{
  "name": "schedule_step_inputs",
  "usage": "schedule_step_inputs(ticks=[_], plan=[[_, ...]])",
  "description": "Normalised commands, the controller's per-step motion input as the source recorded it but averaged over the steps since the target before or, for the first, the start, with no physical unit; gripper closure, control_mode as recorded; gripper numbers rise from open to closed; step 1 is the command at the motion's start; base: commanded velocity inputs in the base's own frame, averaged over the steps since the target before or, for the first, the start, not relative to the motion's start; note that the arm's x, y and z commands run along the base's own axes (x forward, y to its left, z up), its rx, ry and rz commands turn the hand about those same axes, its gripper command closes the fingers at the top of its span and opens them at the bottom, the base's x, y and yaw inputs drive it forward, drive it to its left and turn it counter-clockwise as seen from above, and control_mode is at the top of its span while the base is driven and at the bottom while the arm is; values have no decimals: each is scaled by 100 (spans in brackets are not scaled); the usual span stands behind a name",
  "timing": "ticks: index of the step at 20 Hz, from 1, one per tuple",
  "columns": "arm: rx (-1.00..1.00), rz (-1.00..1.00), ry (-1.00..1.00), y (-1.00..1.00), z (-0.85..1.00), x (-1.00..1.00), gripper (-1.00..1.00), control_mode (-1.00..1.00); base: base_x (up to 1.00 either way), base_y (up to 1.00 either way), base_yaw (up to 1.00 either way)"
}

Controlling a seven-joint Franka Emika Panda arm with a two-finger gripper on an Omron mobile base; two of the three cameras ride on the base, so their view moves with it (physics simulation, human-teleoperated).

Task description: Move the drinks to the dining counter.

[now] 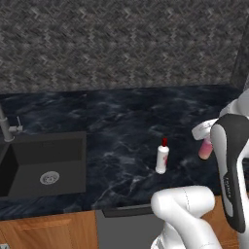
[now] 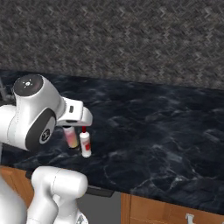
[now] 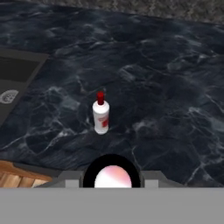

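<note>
Step in hand, by the look of it: bringing the pink bottle [image 2: 71,136] in over the counter [image 1: 121,126] to set it down, w/ the white bottle [image 1: 162,156] already standing there upright, red cap up. The gripper [image 2: 70,129] is closed narrow on the pink bottle: in the right base view it hangs from under the hand, body pointing down, its bottom end looking just clear of the stone, tho whether it touches can't be told. In the hand view its round pink-white end [image 3: 113,178] sits dead centre at the bottom edge between the finger housings, so it's gripped square. Rel. to the gripper, the white bottle is near, just beside the pink one in the right base view, and ahead of the gripper and a bit left in the hand view. The sink [image 1: 44,165] lies well off to the gripper's left, w/ the faucet [image 1: 6,127] at its far edge. Third drink, the black one: not seen here. Next move prob. calls for a straight lowering till the base sits flat on the stone, keeping clear of the white bottle so it isn't knocked over, then opening the jaws and lifting straight up. Risk: a small, light bottle, likely to tip if released tilted or dragged as the fingers part.
</note>
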Motion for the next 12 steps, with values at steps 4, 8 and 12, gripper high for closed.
schedule_step_inputs(ticks=[4, 8, 12], plan=[[0, 0, 0, -19, -25, 19, 100, -100, 0, 0, 0], [0, 0, 0, -32, -28, 1, 100, -100, 0, 0, 0], [0, 0, 0, -16, -28, 13, 100, -100, 0, 0, 0]])
